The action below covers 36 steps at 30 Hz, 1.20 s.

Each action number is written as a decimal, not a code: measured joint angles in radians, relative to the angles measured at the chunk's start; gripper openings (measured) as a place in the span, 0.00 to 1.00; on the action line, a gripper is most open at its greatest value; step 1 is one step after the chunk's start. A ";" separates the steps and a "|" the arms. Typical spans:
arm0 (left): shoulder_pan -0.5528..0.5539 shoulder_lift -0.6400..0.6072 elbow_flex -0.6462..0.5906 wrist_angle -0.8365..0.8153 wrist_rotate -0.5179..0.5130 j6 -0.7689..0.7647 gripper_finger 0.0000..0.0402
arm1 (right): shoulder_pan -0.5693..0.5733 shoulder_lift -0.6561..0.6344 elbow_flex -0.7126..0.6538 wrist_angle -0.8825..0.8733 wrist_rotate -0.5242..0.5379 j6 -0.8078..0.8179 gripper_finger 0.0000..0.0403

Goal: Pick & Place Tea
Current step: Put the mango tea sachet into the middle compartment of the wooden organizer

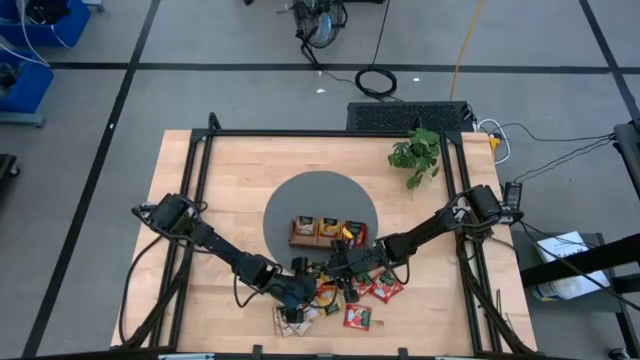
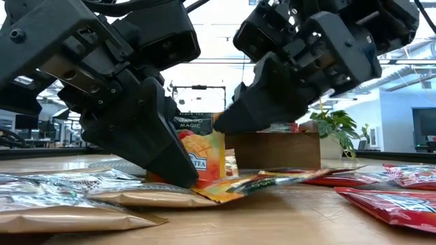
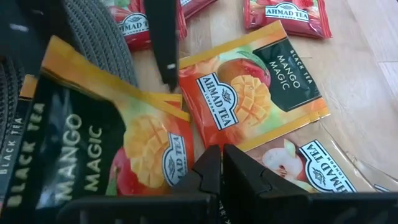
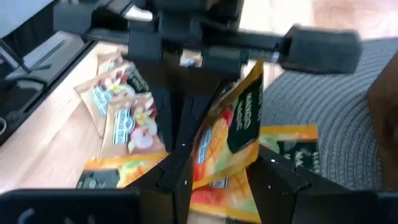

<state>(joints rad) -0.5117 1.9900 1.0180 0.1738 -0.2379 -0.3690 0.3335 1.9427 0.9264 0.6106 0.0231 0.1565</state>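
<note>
The wooden table (image 1: 230, 170) carries a round grey mat (image 1: 300, 200), and on that mat sits the long wooden tray (image 1: 325, 233) with a few sachets already standing in it. Nearer the front edge the rest of the tea lies loose: red sachets (image 1: 380, 290) flat on the wood to one side, pale ones (image 2: 61, 190) to the other, and two orange mango sachets (image 3: 255, 93) between them.

Both arms meet over this pile. The left gripper (image 1: 297, 297) is pinched nearly shut on a third mango sachet (image 2: 204, 156), holding it upright with its lower edge at the table. The right gripper (image 1: 340, 268) has its fingers spread fairly wide on either side of the same sachet — it looks placed to take it, but whether the fingers touch it yet I cannot tell.

This reads as a handover, or a regrip, partway through sorting. Next the right fingers would need to close on the sachet before the left lets go — then lift and carry it to the tray.
</note>
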 joint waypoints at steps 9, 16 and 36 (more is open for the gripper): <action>0.000 0.000 0.000 0.002 -0.021 0.008 0.06 | 0.000 0.000 0.000 0.006 0.058 0.035 0.12; 0.000 0.000 0.000 0.004 -0.028 0.042 0.06 | 0.001 0.000 0.000 -0.012 0.053 -0.012 0.01; -0.156 -0.140 0.000 0.008 -0.137 0.222 0.06 | 0.068 -0.403 0.000 -0.381 0.288 -0.199 0.00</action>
<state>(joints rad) -0.6674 1.8503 1.0183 0.1822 -0.3751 -0.1471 0.4015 1.5401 0.9260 0.2300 0.3116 -0.0427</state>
